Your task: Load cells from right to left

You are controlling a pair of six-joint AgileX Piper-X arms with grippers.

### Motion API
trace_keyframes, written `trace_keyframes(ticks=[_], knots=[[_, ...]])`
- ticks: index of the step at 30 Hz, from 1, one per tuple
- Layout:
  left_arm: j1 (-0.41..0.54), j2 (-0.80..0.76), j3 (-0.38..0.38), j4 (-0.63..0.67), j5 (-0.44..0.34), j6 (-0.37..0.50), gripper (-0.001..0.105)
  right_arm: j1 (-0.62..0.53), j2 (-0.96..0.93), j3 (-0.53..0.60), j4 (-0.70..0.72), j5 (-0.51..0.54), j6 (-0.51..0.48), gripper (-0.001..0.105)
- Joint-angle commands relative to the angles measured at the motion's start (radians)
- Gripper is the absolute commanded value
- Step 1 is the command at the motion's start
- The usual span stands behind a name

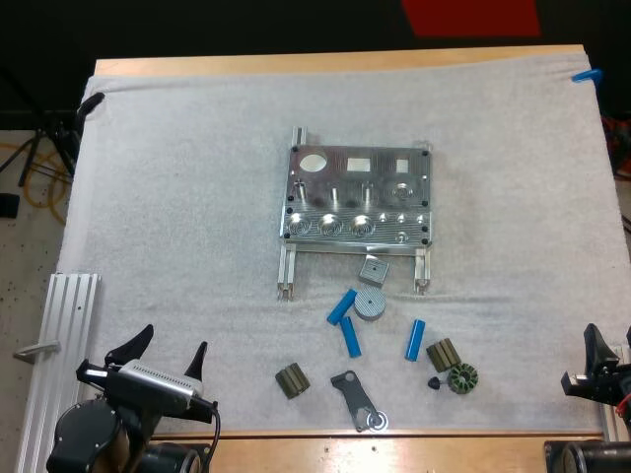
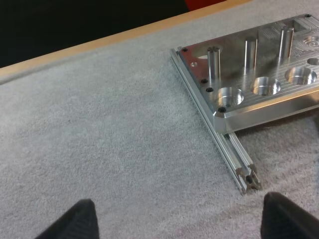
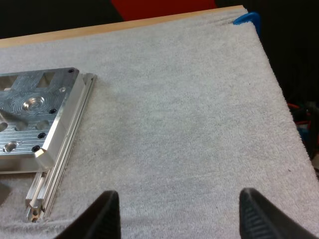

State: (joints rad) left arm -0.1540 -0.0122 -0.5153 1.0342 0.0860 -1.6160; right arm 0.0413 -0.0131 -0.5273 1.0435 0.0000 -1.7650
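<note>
Fingers of my left gripper (image 1: 175, 340) stand apart, released and holding nothing, on the near side of the fixture (image 1: 358, 195) and well off to its left. Three blue cells (image 1: 342, 306) lie loose on the mat (image 1: 177, 197) just on the near side of the fixture, among small dark parts (image 1: 291, 379). I judge the cells light, stiff, smooth and prone to roll, so I'd pinch one across its mid-barrel. My right gripper (image 3: 179, 209) is likewise spread and empty, off the fixture's right rail. Which fixture bores take cells is hard to make out.
</note>
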Motion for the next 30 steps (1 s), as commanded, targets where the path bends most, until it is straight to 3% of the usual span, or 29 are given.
trace_keyframes(ticks=[1, 6, 13, 17, 20, 26, 30], knots=[[0.0, -0.139, 0.0, -0.016, 0.001, -0.009, 0.066, -0.003, -0.034, -0.002, -0.013, 0.0, -0.013, 0.052], [0.0, -0.128, 0.0, -0.016, 0.001, -0.03, 0.066, -0.003, -0.034, -0.002, -0.013, 0.0, -0.011, 0.052], [0.0, -0.056, -0.028, -0.003, 0.13, -0.037, 0.066, -0.003, -0.034, -0.005, -0.013, -0.005, -0.011, 0.052], [0.0, 0.018, -0.067, 0.008, 0.162, -0.03, 0.066, -0.003, -0.003, -0.03, 0.005, -0.021, -0.011, 0.052], [0.0, 0.095, -0.108, 0.008, 0.215, 0.029, 0.066, -0.003, 0.049, -0.066, 0.033, -0.069, -0.013, 0.052], [0.0, 0.235, -0.149, 0.006, 0.218, 0.031, 0.066, 0.0, 0.16, -0.117, 0.045, -0.214, -0.013, 0.052], [-0.004, 0.313, -0.152, -0.021, 0.269, 0.031, 0.066, 0.0, 0.225, -0.155, 0.045, -0.335, -0.013, 0.052]])
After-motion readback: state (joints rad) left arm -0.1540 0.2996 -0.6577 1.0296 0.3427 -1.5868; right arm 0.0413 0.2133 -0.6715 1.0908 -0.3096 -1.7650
